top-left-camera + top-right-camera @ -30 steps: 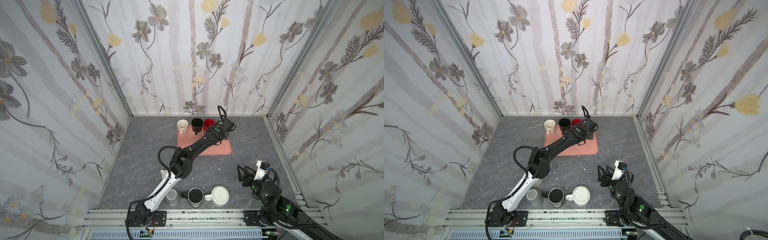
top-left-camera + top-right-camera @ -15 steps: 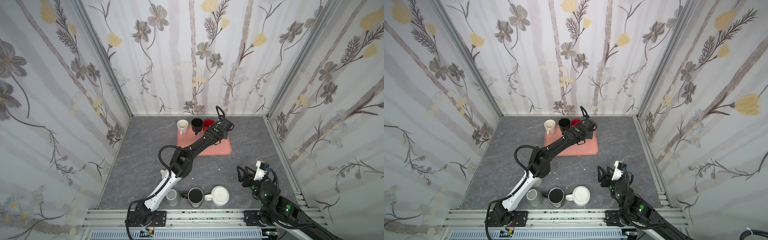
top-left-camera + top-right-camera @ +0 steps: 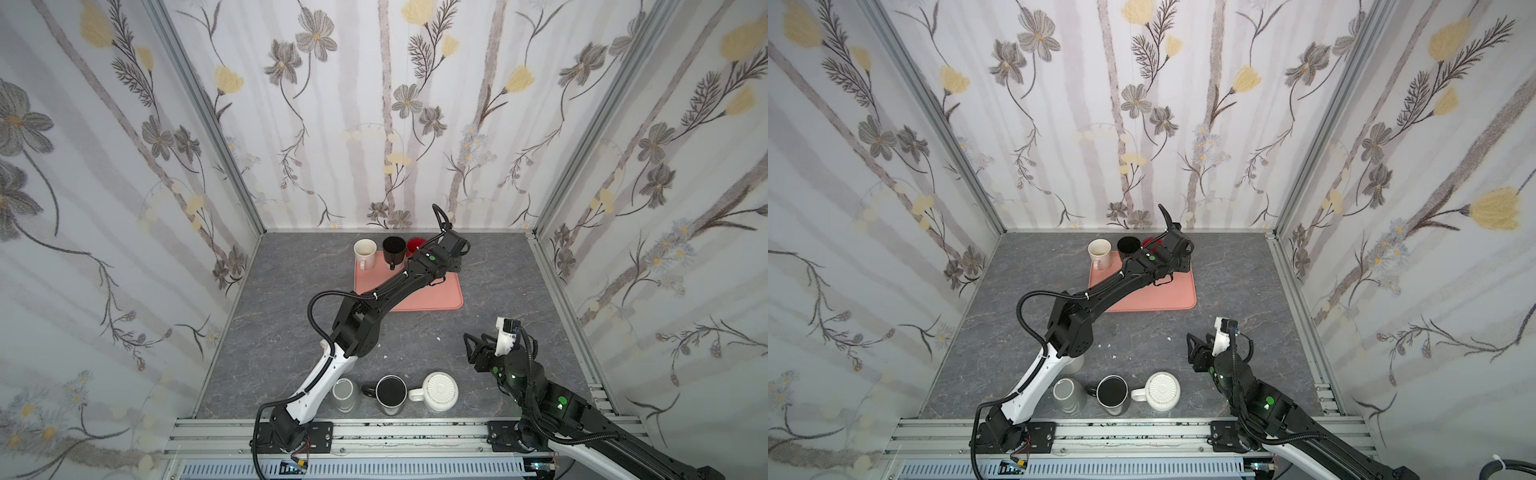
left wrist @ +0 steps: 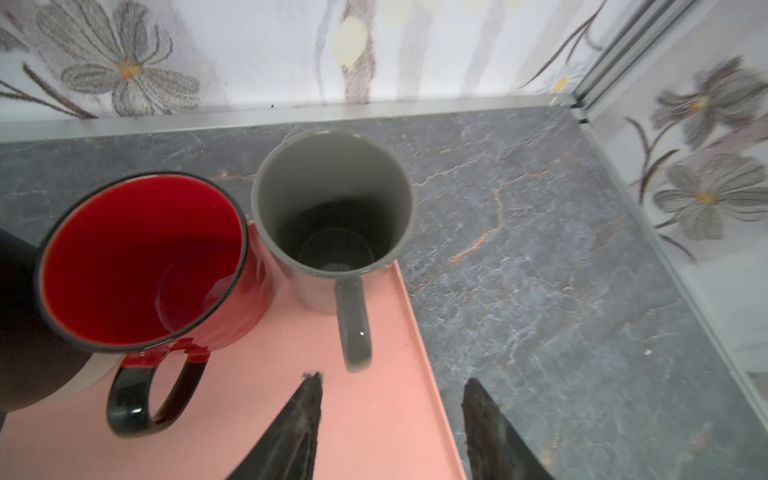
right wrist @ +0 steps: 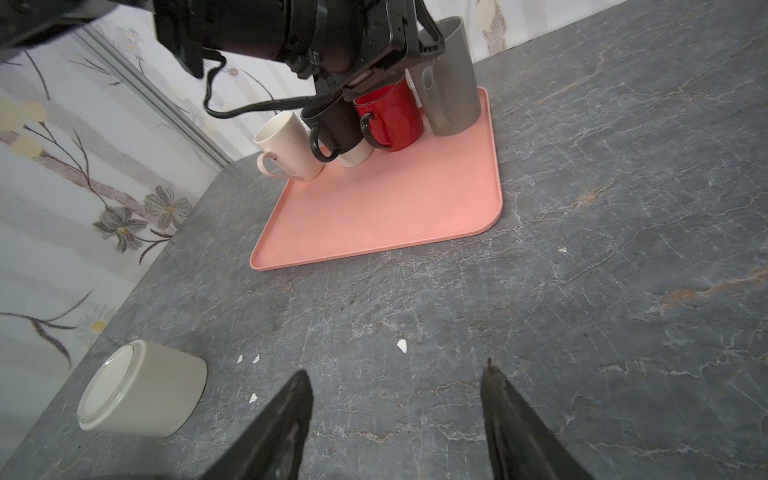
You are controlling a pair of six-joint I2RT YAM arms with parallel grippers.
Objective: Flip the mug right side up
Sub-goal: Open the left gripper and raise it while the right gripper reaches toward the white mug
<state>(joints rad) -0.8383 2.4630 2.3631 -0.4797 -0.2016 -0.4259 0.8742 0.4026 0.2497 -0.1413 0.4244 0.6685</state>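
Note:
A grey mug [image 4: 332, 199] stands right side up on the far corner of the pink tray [image 4: 374, 415], beside a red mug [image 4: 141, 257]. Its handle points toward my left gripper [image 4: 392, 380], which is open just behind the handle and touches nothing. In both top views the left wrist [image 3: 451, 249] covers this mug. The right wrist view shows the grey mug [image 5: 451, 83] upright under the left arm. My right gripper [image 5: 395, 370] hovers open and empty over the bare table at the front right [image 3: 478, 343].
A cream mug [image 3: 365, 249] and a black mug [image 3: 394, 246] stand on the tray's far edge. Along the front edge are a grey mug [image 3: 345, 395], a dark steel mug [image 3: 390, 395] and an upside-down white mug [image 3: 438, 390]. An upside-down beige cup [image 5: 141, 388] sits under the left arm.
My left gripper has opened and let go of the grey mug, which now stands free on the tray. The right arm has moved a little to the left.

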